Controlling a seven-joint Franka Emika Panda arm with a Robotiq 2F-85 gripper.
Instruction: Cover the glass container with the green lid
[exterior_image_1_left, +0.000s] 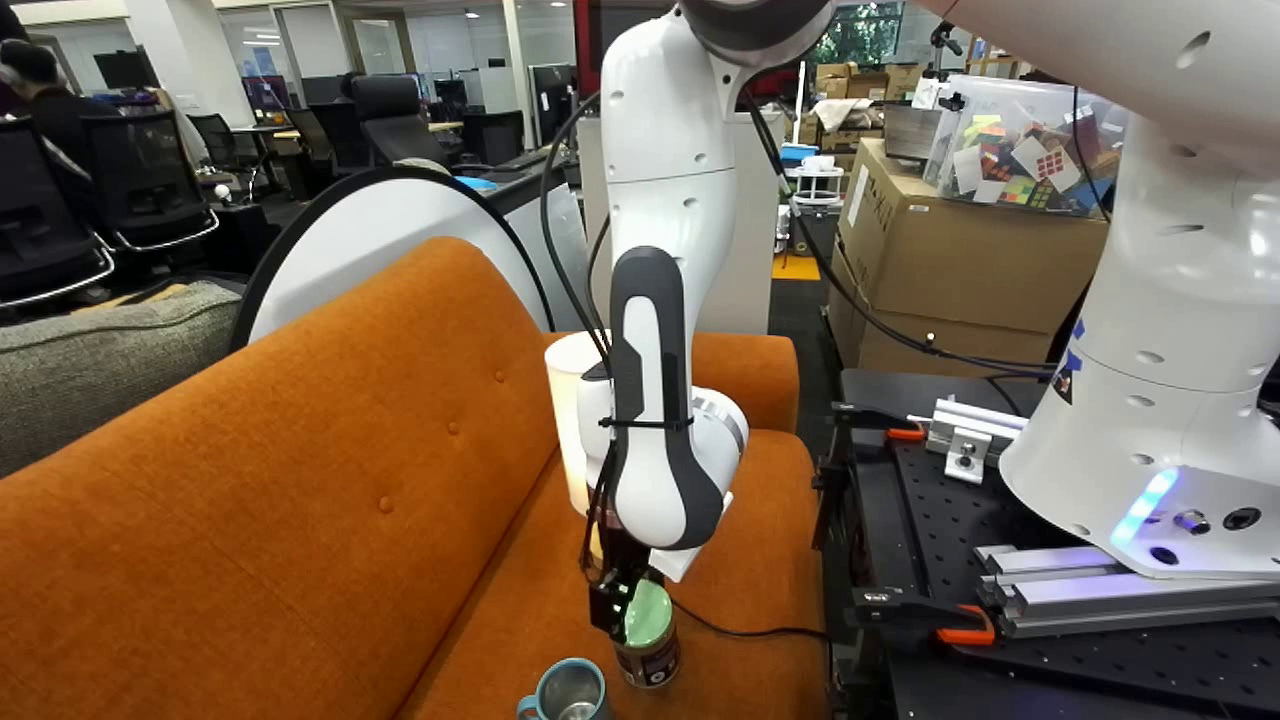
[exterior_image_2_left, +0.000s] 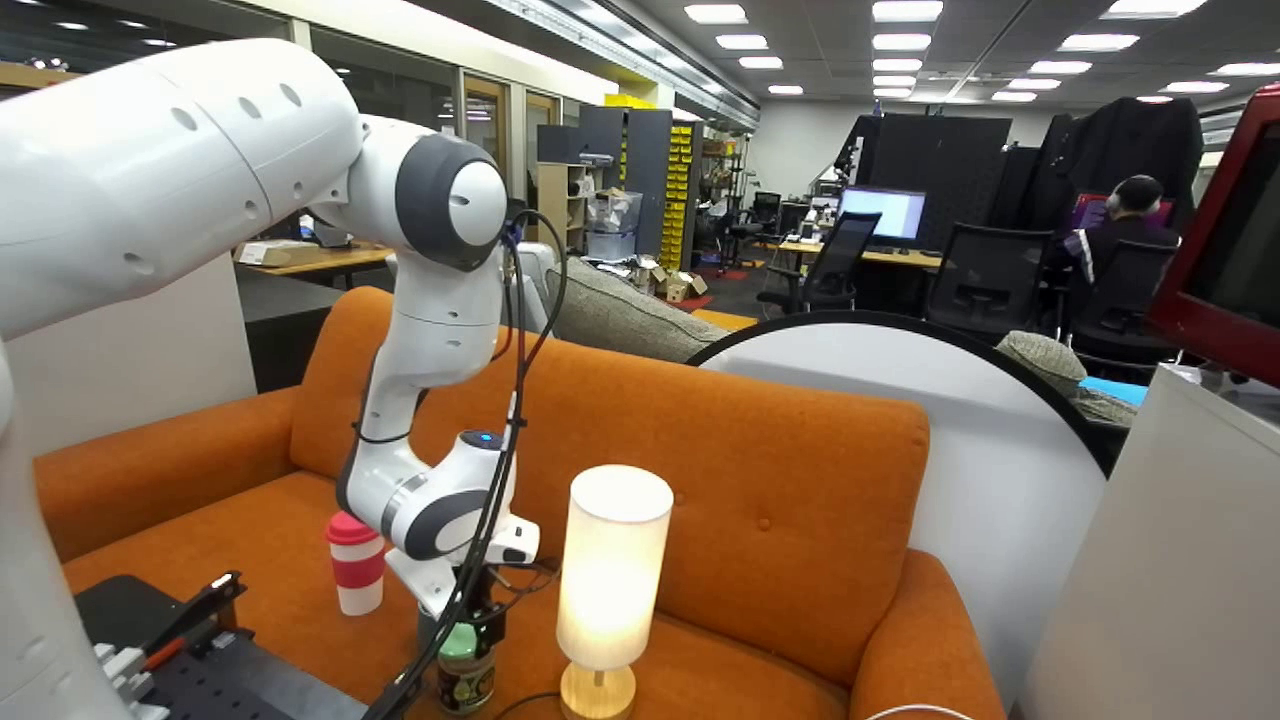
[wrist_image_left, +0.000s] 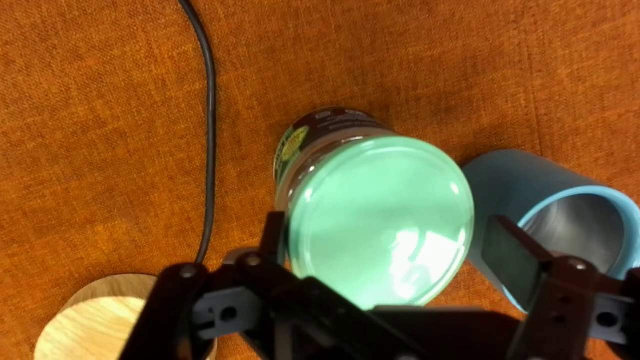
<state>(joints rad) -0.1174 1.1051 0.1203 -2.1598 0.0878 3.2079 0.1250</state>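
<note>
seemingly the covering is done and letting go is in hand: the green lid (wrist_image_left: 380, 220) tops the glass container (wrist_image_left: 327, 125), between spread fingers (wrist_image_left: 512, 260), one just beside its rim, the other clear. next likely calls for a straight lift, neither finger dragging it.

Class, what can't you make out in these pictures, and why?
Mouth of the glass jar: wrist view, hidden under the green lid.
Lamp base: wrist view, cut off by the lower edge and partly behind the gripper.
Bottom of the blue mug: in an exterior view, cut off by the lower edge.
Label: in both exterior views, lettering too small to read.
</note>
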